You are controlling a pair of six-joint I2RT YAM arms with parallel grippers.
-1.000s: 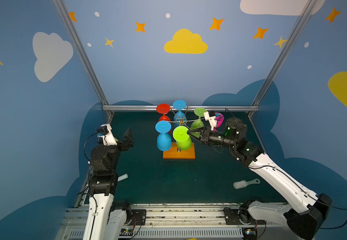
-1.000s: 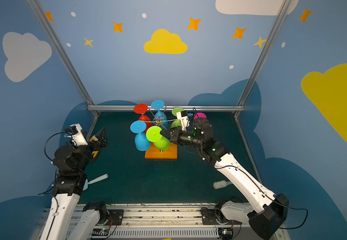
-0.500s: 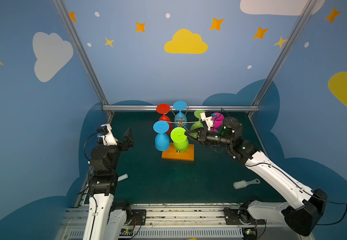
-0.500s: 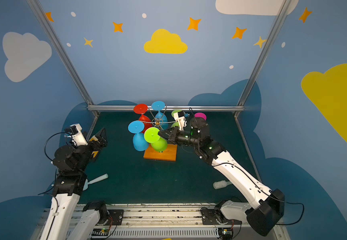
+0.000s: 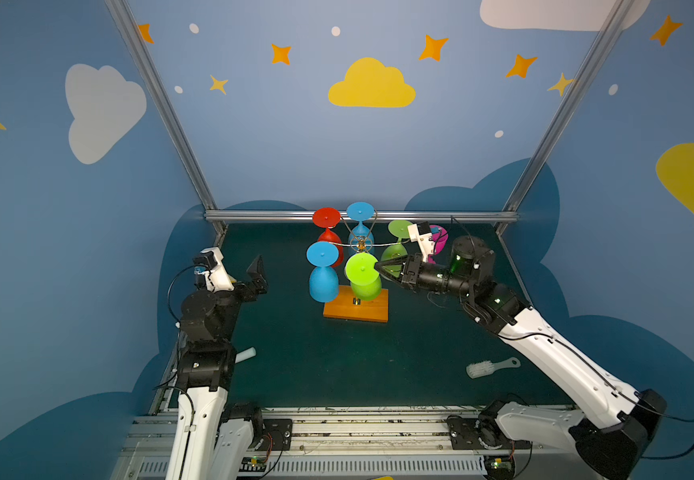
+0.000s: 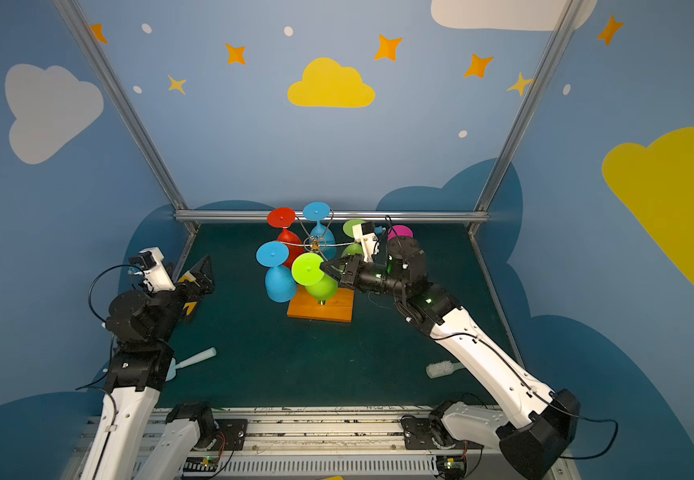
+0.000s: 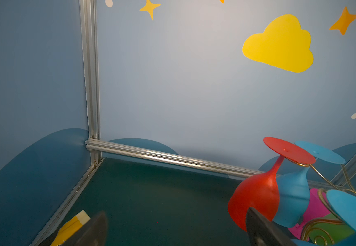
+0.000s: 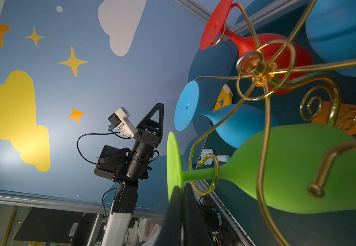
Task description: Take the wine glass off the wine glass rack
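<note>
At the left of both top views my left tool hangs over the dark green bench. Its jaws are spread wide with nothing between them, and it is well apart from the rack.

Near the middle, the wine glass rack stands on its orange base, with gold wire arms fanning out from a hub atop the post. A front blue glass hangs bowl-down on the rack's left side, with a red glass and a rear blue glass behind it.

Just right of the front blue glass hangs the lime-green wine glass. Its bowl is down over the base, its stem sits in a curled arm and its round foot is tipped toward the camera.

My right tool reaches in from the right, roughly level, and meets the right edge of that foot. In the right wrist view its jaws are pinched together on the foot's rim, with the wire curl just beyond them around the stem.

Behind this tool hang a rear green glass and a magenta glass. At lower right a white brush lies on the bench, well apart from the rack.
</note>
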